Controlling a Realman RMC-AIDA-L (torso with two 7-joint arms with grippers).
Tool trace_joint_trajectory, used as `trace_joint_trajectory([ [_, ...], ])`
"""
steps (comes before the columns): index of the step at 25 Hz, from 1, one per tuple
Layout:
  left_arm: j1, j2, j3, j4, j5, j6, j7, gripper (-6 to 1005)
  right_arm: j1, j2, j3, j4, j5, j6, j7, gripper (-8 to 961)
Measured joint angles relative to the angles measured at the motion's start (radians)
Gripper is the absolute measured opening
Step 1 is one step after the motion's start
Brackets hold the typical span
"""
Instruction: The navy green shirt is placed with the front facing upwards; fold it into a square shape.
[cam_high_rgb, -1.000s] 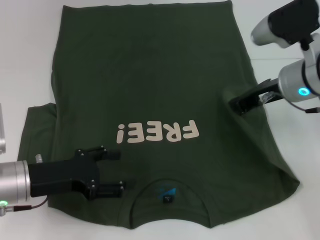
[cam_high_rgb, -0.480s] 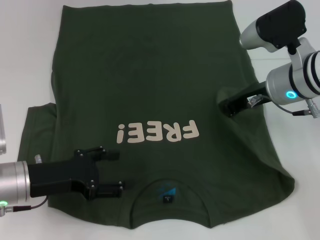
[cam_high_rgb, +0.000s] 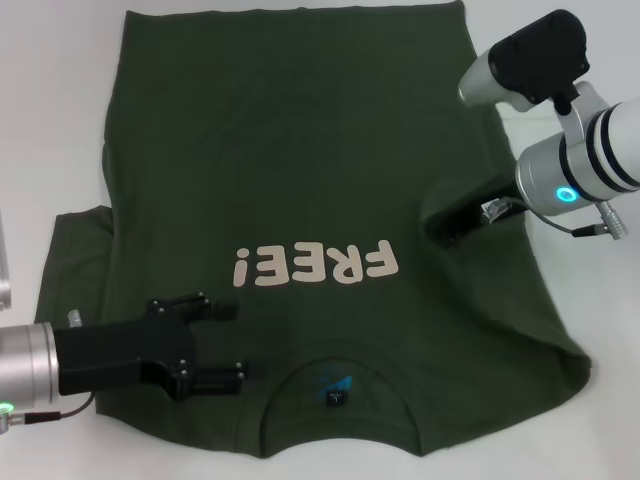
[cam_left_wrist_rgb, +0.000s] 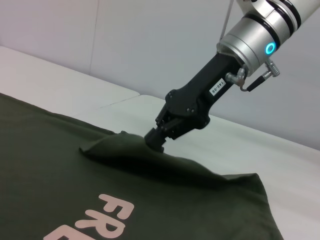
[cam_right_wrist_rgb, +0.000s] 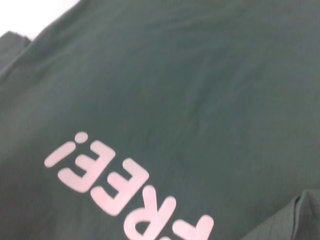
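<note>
While the right gripper (cam_high_rgb: 446, 224) pinches the shirt's (cam_high_rgb: 290, 170) side edge, the shirt's middle lies to its left; the left gripper (cam_high_rgb: 232, 342) rests spread.

bare white table (cam_high_rgb: 60, 120) round the navy green shirt (cam_high_rgb: 290, 150), right gripper (cam_high_rgb: 440, 228) over its right side, left gripper (cam_high_rgb: 225, 340) over the collar

Dark olive-green shirt (cam_high_rgb: 290, 170), cream "FREE!" lettering (cam_high_rgb: 315, 265), blue label (cam_high_rgb: 335, 383).
</note>
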Motion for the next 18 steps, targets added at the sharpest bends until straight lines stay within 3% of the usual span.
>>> trace_joint_trajectory([
  [10, -0.001, 0.0, 0.0, 0.001, 0.0, -0.014, -0.002, 885, -0.019, 0.001, 0.003, -0.032, 0.005, -0.013, -0.036, 247],
  [15, -0.002, 0.0, -0.002, 0.004, -0.003, -0.014, -0.003, 885, -0.142, -0.003, 0.013, -0.184, 0.182, -0.063, -0.191, 359],
  [18, 0.0, 0.0, -0.004, 0.004, -0.006, -0.013, -0.003, 885, -0.234, -0.004, 0.032, -0.265, 0.327, -0.102, -0.35, 487],
])
